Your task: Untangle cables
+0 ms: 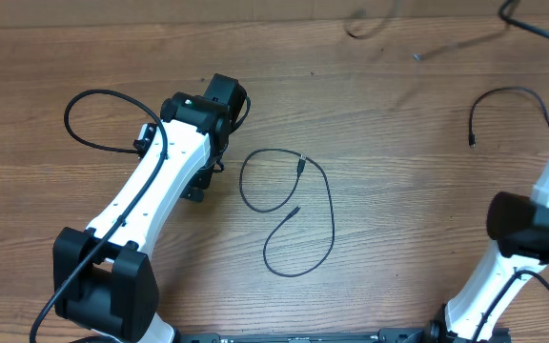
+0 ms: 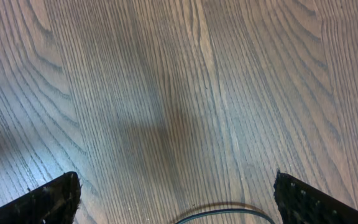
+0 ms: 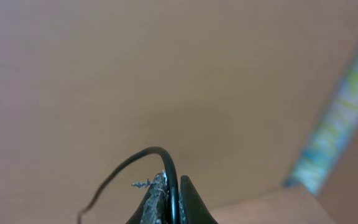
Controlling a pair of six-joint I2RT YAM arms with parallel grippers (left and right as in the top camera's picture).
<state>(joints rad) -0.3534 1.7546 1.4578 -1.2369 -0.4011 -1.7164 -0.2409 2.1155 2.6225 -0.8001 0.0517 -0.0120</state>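
The right end effector (image 3: 170,198) is clenched on a thin cable (image 3: 165,155), apparently high off the counter (image 2: 166,74) to draw it clear. The left end effector (image 2: 176,180) hangs released over bare wood. A loose cable (image 1: 332,214) lies looped mid-frame in the overhead view.

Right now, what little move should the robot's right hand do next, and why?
Probably open the right hand and let its cable drop to the table, away from the looped cable in the middle. The hand pinches it up in the air; the looped one lies alone.
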